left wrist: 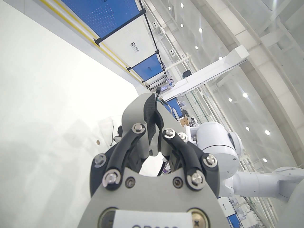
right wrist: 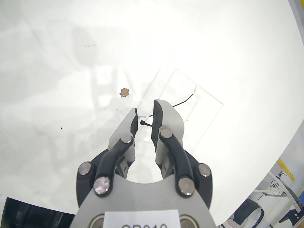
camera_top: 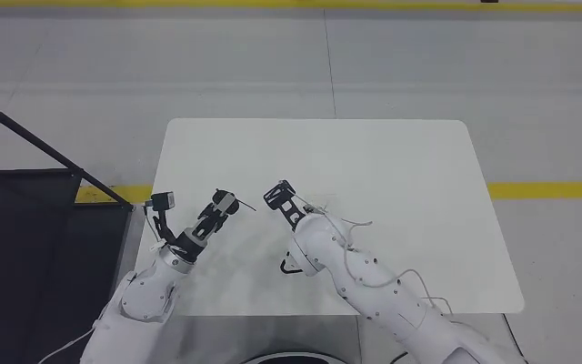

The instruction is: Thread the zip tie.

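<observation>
My left gripper [left wrist: 152, 99] is shut on a black zip tie [left wrist: 158, 90], whose small head pokes out past the fingertips. In the top view a thin black strand of this zip tie [camera_top: 245, 207] runs from the left gripper [camera_top: 221, 205] toward the right gripper [camera_top: 277, 193], a short gap apart above the table's near-left part. My right gripper [right wrist: 145, 106] is open. A second black zip tie [right wrist: 182, 102] lies on a clear plastic sheet [right wrist: 204, 119] on the table. Its head sits in line with the gap between the right fingers and its strap passes behind one finger.
The white table [camera_top: 409, 164] has rounded corners and much bare surface to the right and far side. A small brown speck [right wrist: 124, 92] lies beside the clear sheet. A black framed structure [camera_top: 45, 227] stands off the table's left edge.
</observation>
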